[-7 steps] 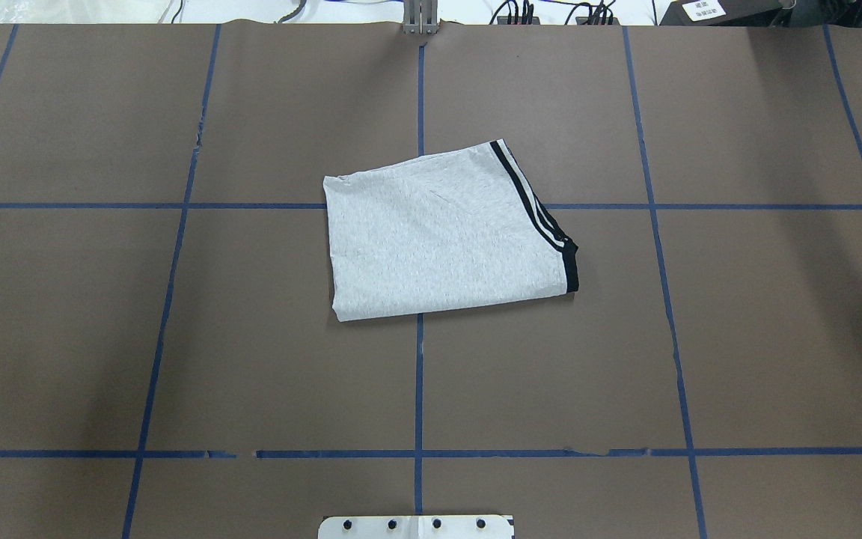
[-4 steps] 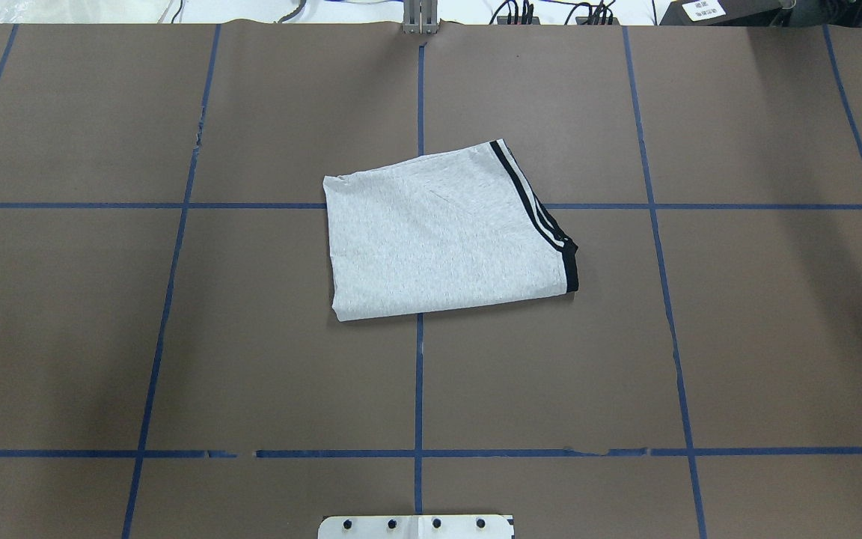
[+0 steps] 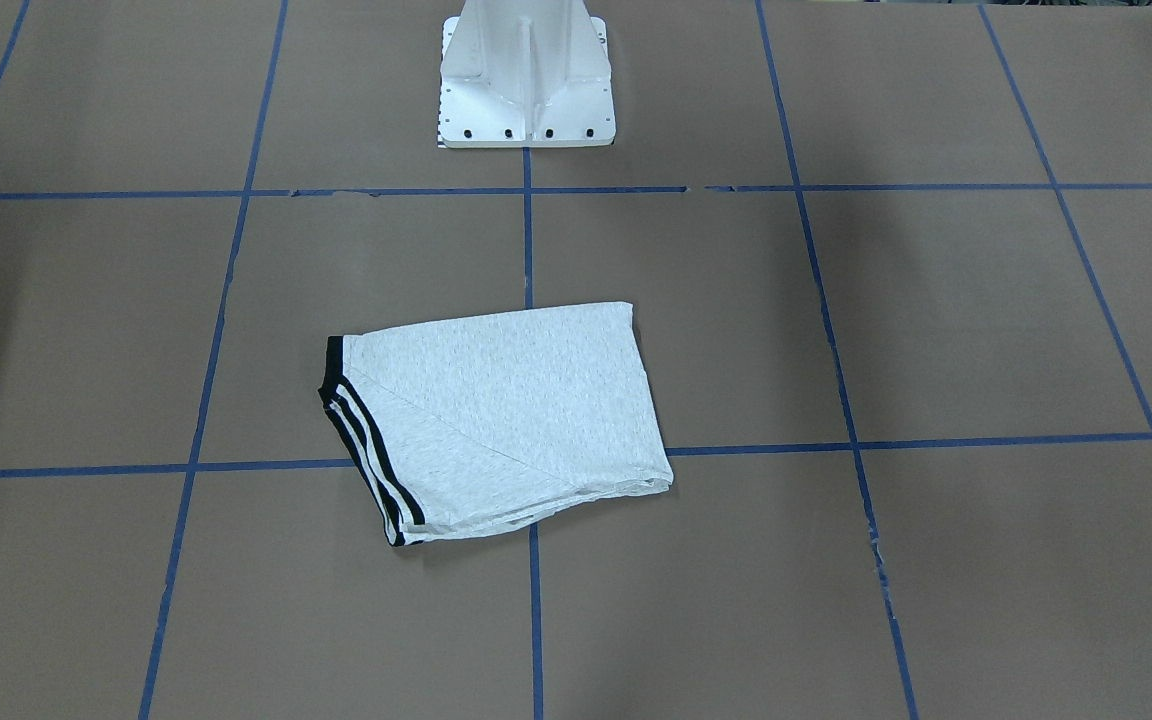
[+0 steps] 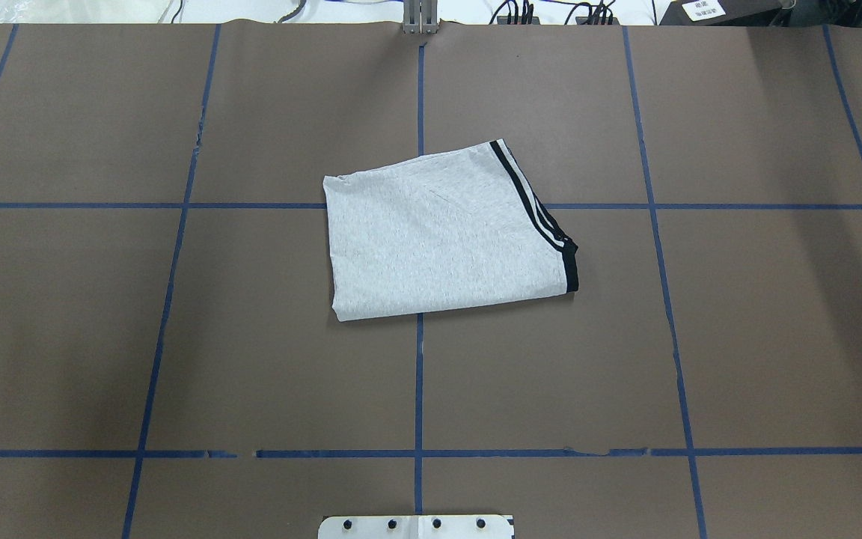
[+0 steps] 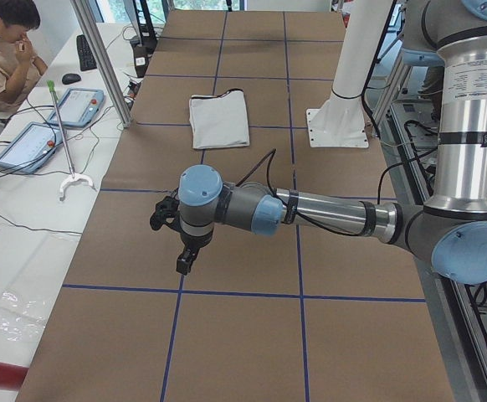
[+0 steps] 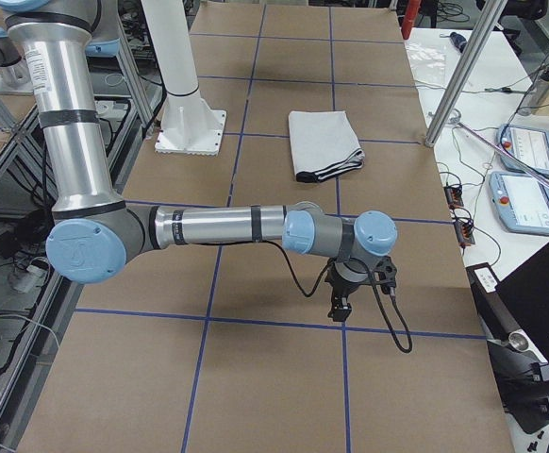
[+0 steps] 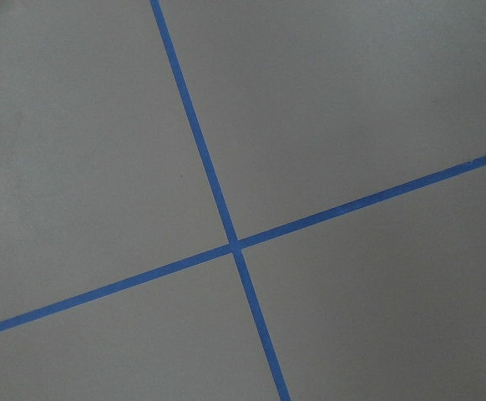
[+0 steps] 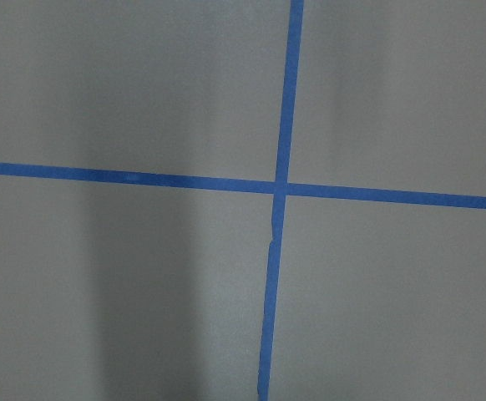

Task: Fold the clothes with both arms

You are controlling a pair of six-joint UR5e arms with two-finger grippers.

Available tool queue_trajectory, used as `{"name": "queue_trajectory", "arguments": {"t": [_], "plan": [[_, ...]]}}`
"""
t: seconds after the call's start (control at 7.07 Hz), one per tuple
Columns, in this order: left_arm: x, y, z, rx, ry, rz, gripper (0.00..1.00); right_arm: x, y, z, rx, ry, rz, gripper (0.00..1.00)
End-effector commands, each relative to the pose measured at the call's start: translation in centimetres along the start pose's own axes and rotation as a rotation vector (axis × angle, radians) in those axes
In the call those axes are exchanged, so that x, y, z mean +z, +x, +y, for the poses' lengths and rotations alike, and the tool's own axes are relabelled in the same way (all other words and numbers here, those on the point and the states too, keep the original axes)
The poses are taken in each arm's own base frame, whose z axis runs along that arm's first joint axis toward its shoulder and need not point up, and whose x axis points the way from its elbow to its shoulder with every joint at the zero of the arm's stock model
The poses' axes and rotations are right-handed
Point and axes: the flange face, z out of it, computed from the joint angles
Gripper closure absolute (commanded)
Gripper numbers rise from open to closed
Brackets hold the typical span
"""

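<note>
The grey T-shirt (image 4: 438,239) lies folded into a compact rectangle at the middle of the brown table, with its black-and-white stripes and black trim along the right edge. The printed front is hidden. It also shows in the front-facing view (image 3: 506,410) and both side views (image 5: 218,117) (image 6: 322,142). My left gripper (image 5: 183,260) hovers high over bare table far from the shirt, towards the table's left end. My right gripper (image 6: 339,307) hovers likewise towards the right end. I cannot tell whether either is open or shut. Both wrist views show only tape lines.
The white pedestal base (image 3: 526,80) stands at the robot's edge of the table (image 4: 176,337). Blue tape lines (image 4: 418,389) grid the brown cover. An operator (image 5: 5,50) sits at a side desk with teach pendants (image 5: 76,105). A metal pole (image 6: 463,66) stands beside the table.
</note>
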Motion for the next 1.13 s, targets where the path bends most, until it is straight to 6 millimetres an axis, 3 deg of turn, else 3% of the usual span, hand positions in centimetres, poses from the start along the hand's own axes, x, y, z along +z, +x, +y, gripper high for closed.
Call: {"name": "queue_trajectory", "arguments": {"t": [0.0,0.28,0.57,0.99], "plan": [[0.1,0.1,0.7,0.004,-0.001,-0.002,0.0,0.0,-0.1,0.1,-0.02,0.021,-0.007,0.0],[0.1,0.0,0.4,0.003,0.002,-0.001,0.0,-0.1,-0.1,0.0,-0.03,0.033,-0.008,0.0],[-0.7,0.8,-0.3,0.022,0.019,0.003,0.0,-1.7,0.5,-0.4,-0.072,0.111,0.009,0.0],[-2.2,2.2,-0.9,0.058,0.052,-0.002,0.0,-2.3,0.5,-0.6,-0.073,0.127,0.001,0.0]]}}
